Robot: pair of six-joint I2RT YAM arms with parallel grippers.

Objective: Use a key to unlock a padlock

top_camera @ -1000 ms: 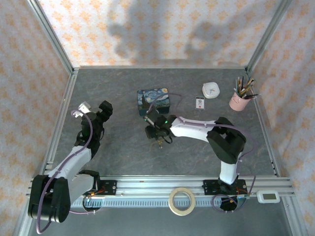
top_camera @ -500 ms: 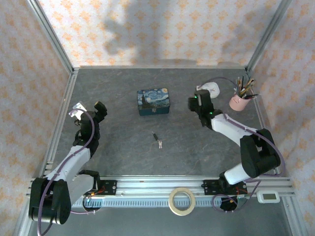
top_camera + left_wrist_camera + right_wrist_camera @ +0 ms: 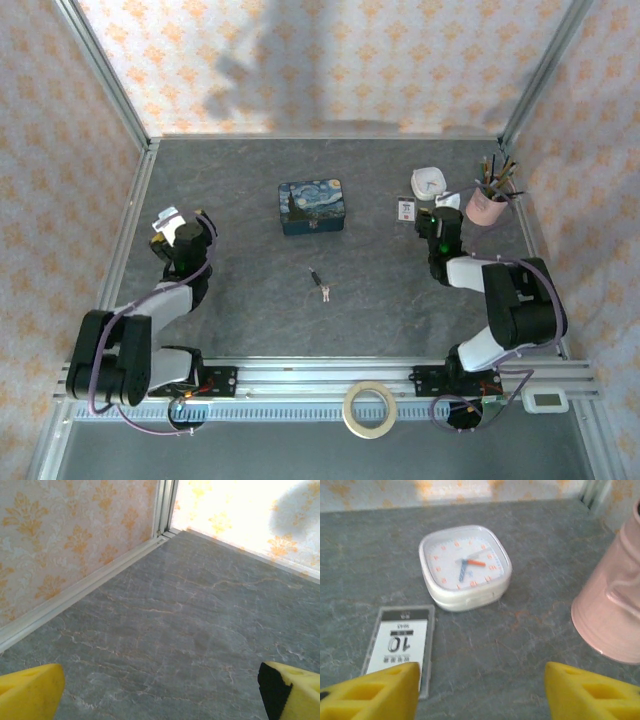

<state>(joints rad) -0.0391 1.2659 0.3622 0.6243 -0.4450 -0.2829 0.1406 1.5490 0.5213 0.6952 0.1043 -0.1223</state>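
The key [image 3: 320, 284] lies loose on the grey table, mid-field, a slim dark part with a small silvery ring end. Behind it stands the blue starry-night box [image 3: 312, 206]; the padlock [image 3: 317, 226] is a tiny silvery speck at its front face. My left gripper [image 3: 170, 224] [image 3: 160, 695] is folded back at the left edge, open over bare table. My right gripper [image 3: 437, 214] [image 3: 480, 690] is at the right, far from the key, open with nothing between its yellow fingers [image 3: 375, 690].
Just ahead of the right gripper are a white clock [image 3: 465, 565], a small white card in a grey frame [image 3: 400, 642] and a pink cup of pencils [image 3: 615, 605]. A tape roll [image 3: 370, 408] lies on the front rail. Wall frames close in on both sides.
The right arm has swung from the key and box at the centre to the back right, leaving the key on the table, and its jaws have widened. The left arm has turned and shifted a little to the left.
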